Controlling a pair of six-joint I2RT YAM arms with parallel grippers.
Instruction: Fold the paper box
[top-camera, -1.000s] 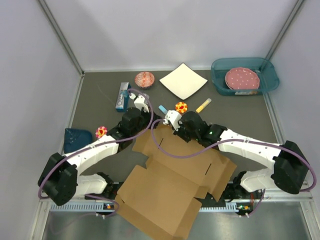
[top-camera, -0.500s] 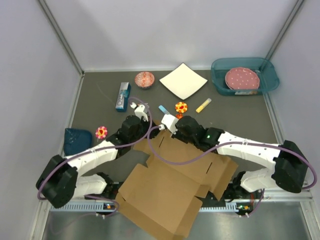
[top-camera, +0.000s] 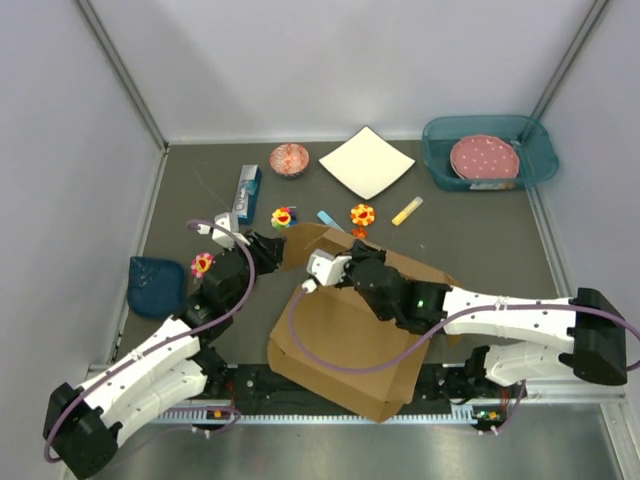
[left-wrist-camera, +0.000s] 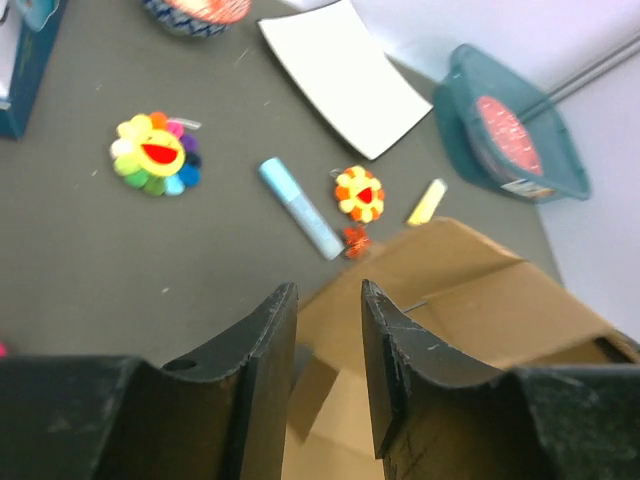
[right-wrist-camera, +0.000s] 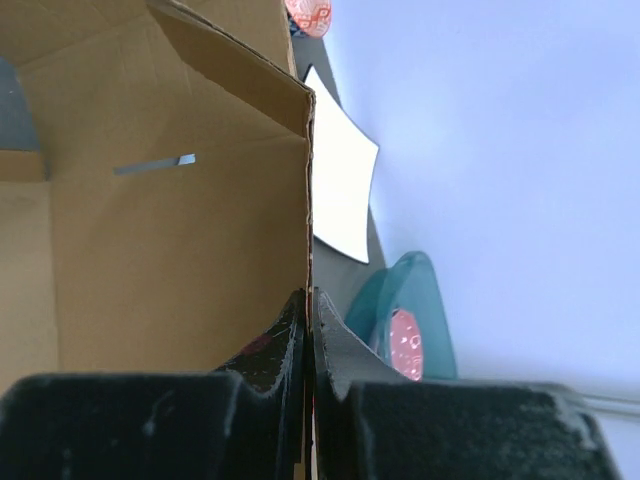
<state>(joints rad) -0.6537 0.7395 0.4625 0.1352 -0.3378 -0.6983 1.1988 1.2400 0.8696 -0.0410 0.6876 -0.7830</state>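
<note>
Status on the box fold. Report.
Right gripper shut on box wall. Left gripper open above box corner, holding nothing. Box partly folded. Orange flower, blue tube close beyond far edge.

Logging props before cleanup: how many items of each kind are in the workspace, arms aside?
flower toys: 3 (rainbow flower, orange flower, pink flower)
sticks: 2 (blue stick, yellow stick)
dishes: 2 (red bowl, pink plate)
teal bin: 1
paper box: 1
white sheet: 1
blue carton: 1
dark teal item: 1
small red-orange item: 1
total: 13
</note>
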